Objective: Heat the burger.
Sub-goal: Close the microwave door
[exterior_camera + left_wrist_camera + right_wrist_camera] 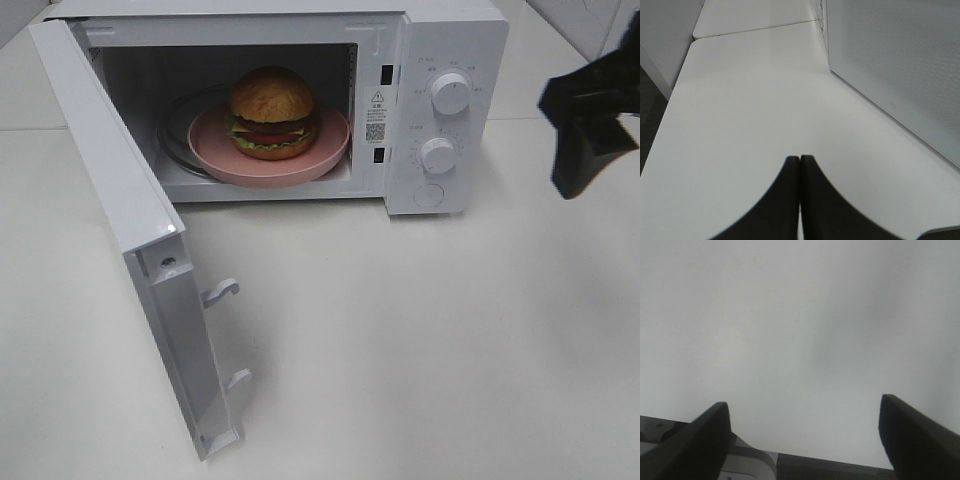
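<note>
The burger [272,126], with its glossy brown bun, lettuce and tomato, sits on a pink round plate [325,152] inside the white microwave [440,60], whose door [120,210] stands wide open toward the front left. My right gripper [585,125] hangs at the right edge, to the right of the microwave's knobs, and its fingers [695,437] are spread wide with only bare table between them. My left gripper [799,165] shows only in its wrist view, shut with nothing in it, high over the table beside the perforated door panel [900,65].
Two white knobs [450,93] and a round button are on the microwave's right panel. Two latch hooks [222,291] stick out from the open door's edge. White tabletop [420,340] stretches in front of the microwave.
</note>
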`<state>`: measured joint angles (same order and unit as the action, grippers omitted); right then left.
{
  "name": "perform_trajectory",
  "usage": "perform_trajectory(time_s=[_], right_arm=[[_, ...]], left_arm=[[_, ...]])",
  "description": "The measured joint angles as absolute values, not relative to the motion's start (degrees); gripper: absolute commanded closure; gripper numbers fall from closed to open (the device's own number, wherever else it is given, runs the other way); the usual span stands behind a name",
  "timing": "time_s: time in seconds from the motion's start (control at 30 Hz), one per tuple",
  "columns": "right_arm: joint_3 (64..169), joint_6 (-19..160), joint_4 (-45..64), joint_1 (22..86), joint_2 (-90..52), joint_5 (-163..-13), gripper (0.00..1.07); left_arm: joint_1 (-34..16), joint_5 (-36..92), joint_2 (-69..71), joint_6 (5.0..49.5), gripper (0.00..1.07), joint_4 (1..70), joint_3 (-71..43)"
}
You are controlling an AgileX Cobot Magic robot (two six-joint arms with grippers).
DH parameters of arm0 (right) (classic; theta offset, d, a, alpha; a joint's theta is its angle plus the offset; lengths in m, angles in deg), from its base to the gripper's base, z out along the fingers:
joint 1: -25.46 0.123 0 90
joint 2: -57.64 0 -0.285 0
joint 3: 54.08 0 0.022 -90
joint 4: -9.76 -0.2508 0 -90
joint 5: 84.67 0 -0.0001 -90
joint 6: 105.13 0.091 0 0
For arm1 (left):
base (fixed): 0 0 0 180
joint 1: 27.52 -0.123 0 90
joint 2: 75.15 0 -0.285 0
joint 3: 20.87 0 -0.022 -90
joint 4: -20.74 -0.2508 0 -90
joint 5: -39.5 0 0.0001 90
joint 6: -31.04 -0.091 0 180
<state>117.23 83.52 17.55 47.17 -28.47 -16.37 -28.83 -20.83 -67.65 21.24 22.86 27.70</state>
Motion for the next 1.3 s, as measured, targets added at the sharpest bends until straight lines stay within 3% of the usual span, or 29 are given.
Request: perform_trajectory(time_s=[0.47,0.67,1.3], right_arm=[[99.5,84.0,19.4,44.9,-5.8,-16.6,0.31],[87.4,84.6,19.4,44.9,11.5,-17.6,0.32],[78.6,79.8,17.1,44.9,44.0,-24.9,0.33]], left_arm=[[-28.8,-20.8,-67.6,21.2,1.06,22.9,27.7],[-28.8,-20.8,-67.6,21.2,1.06,22.9,27.7],[-28.8,-20.8,-67.6,21.2,1.06,22.9,27.7]])
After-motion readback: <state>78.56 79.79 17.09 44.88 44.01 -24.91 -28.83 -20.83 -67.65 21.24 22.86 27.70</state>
